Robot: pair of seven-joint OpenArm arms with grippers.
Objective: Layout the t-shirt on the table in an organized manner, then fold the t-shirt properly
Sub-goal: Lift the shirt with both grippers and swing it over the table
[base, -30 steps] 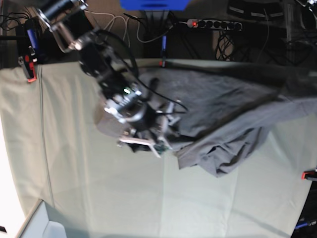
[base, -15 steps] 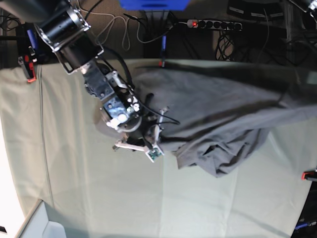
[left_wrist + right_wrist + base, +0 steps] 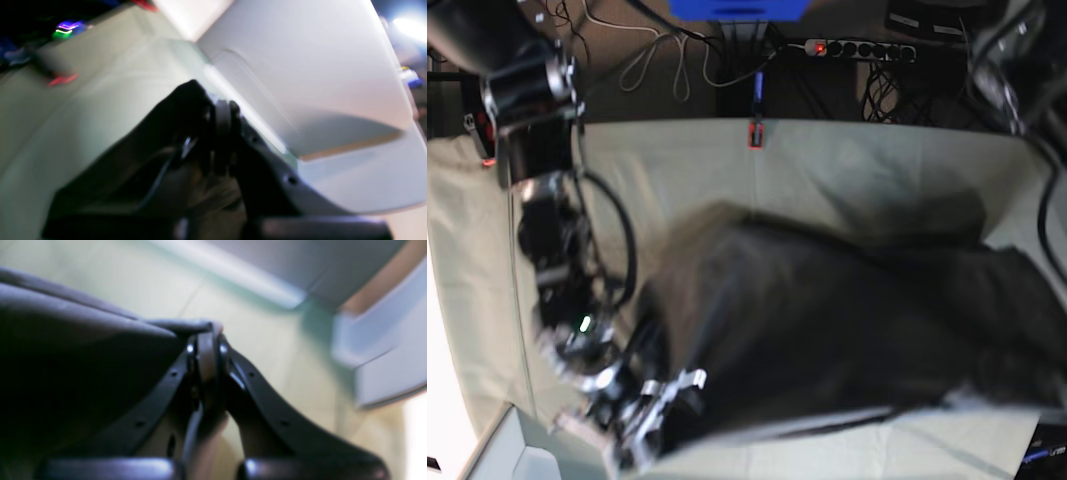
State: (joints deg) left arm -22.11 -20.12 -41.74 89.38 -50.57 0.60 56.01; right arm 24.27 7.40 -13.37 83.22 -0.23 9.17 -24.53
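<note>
At the desk's (image 3: 827, 170) near corner, right pincer (image 3: 207, 340) clamps the t-shirt (image 3: 827, 330) hem; left pincer (image 3: 222, 113) likewise pinches cloth. Draw both evenly, keeping fabric taut.

The t-shirt (image 3: 827, 340) was held spread above the table (image 3: 827, 170), from near the base view's lower left to its right edge. The right gripper (image 3: 642, 420) sat at its lower-left corner, apparently on the hem; blur hindered confirmation.

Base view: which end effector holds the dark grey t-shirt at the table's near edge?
The right end effector, low on this view's left, shut on the dark grey fabric t-shirt; the left one is not seen here.
</note>
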